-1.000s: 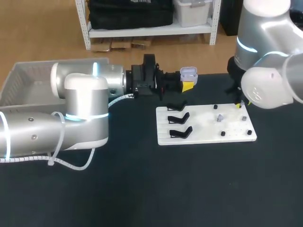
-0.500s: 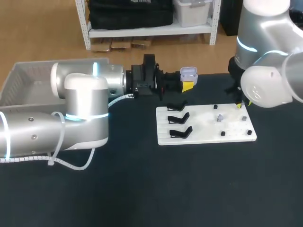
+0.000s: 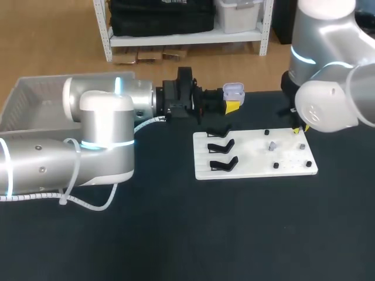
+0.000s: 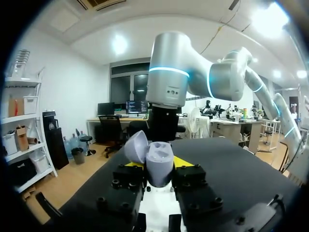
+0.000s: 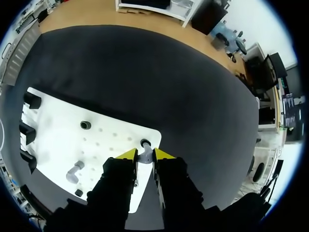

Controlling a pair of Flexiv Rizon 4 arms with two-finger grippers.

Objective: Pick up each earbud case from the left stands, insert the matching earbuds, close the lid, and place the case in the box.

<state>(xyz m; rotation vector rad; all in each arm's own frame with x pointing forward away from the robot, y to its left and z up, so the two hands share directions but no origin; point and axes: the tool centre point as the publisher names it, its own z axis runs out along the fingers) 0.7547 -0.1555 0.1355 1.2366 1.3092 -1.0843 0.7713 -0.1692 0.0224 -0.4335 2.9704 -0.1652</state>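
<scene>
My left gripper (image 3: 229, 99) is shut on a lavender earbud case (image 3: 233, 90) held in the air behind the white board (image 3: 252, 170). The left wrist view shows the case (image 4: 159, 164) between my fingers, its lid (image 4: 136, 147) open and its wells empty. My right gripper (image 3: 299, 129) is down at the board's far right corner. In the right wrist view its yellow tips (image 5: 145, 155) press a grey earbud (image 5: 143, 153) from both sides on its peg. A second earbud (image 3: 270, 145) stands mid-board. All three black stands (image 3: 222, 147) at the board's left are bare.
A grey box (image 3: 32, 102) sits at the table's far left, behind my left arm. Small black pegs (image 3: 275, 165) dot the board's right half. Dark table lies bare in front of the board.
My right gripper's fingers have drawn together around the earbud at the board's corner, and that arm shifted slightly. The left arm and the case have stayed still.
</scene>
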